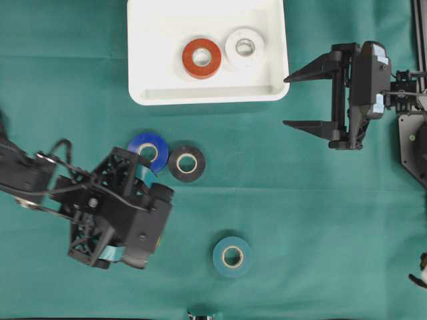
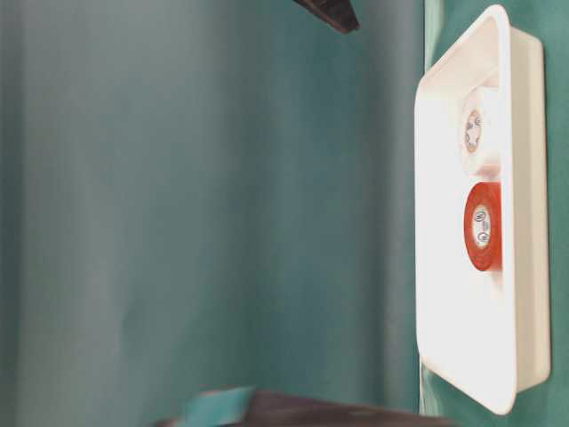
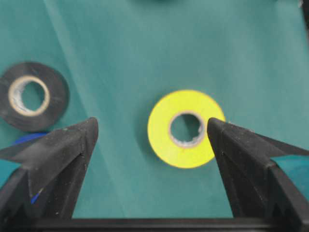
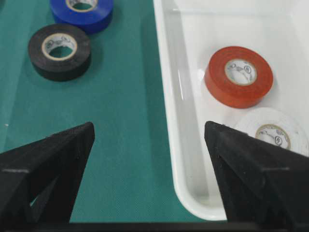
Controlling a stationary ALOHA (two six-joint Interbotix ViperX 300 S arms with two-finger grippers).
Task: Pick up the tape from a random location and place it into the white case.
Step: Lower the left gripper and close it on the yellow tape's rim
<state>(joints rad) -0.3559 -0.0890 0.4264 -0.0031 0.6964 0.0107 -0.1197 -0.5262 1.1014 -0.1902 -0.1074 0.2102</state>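
Nearest the left wrist camera, the left claw (image 3: 152, 130) is held spread wide, its two black fingers (image 3: 58, 150) standing either side of a yellow tape roll (image 3: 186, 128) that lies flat on the green surface (image 3: 120, 48); nothing is gripped yet. One finger appears close to the roll's rim while the other stands well clear, so the claw is judged off-centre. For a clean grasp, the claw should be shifted until the roll sits midway between the fingers, lowered until the tips nearly meet the surface, and only then closed, so that the roll is not pushed aside.

Beyond the yellow roll, a black roll (image 1: 187, 163) and a blue roll (image 1: 148, 148) lie touching each other; they should be left undisturbed during the descent. A teal roll (image 1: 232, 256) lies apart from the yellow roll on the other side.

Farther still, the white case (image 1: 143, 67) is seen, already holding a red roll (image 1: 202, 58) and a white roll (image 1: 245, 47) side by side. Bare floor remains in the case for the yellow roll. Beside the case, the right claw (image 1: 289, 101) is held released and empty.
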